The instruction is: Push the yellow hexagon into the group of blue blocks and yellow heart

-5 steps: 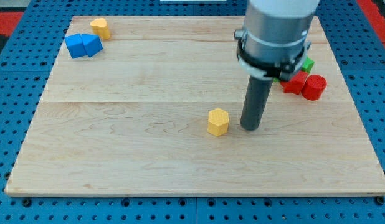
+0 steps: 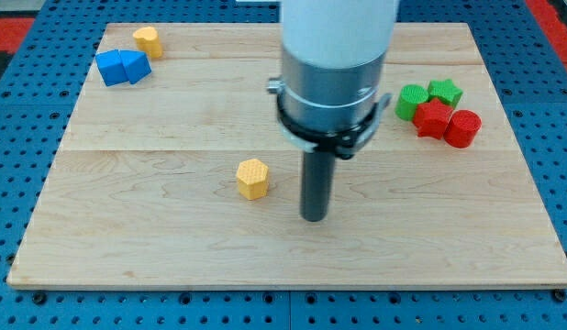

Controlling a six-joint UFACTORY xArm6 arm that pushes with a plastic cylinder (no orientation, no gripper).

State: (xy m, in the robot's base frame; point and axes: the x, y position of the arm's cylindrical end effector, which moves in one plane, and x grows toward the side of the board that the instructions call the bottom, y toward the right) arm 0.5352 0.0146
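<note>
Sitting near the middle of the table [image 2: 173, 238], a little toward the view's left and bottom, the yellow hexagon [image 2: 252, 179] stands on a flat face with its six-sided top up; it is squat, so we can make out no long axis or pointing direction. Our tip [image 2: 314, 218] rests on the table just to the view's right of it and slightly lower, with a gap between them, not touching. We carry no hand, only the dark rod, so nothing is grasped.

The group lies well apart at the view's top left corner: two blue blocks [image 2: 122, 67] touching side by side, and the yellow heart [image 2: 147, 40] just above and to the right of them. Bare wood lies between the hexagon and that group, with no block on the line.

At the view's right edge sit two green blocks [image 2: 413, 101], one round and one star-shaped, and two red blocks [image 2: 463, 128] close below them.

We count two yellow, two blue, two green, two red.
</note>
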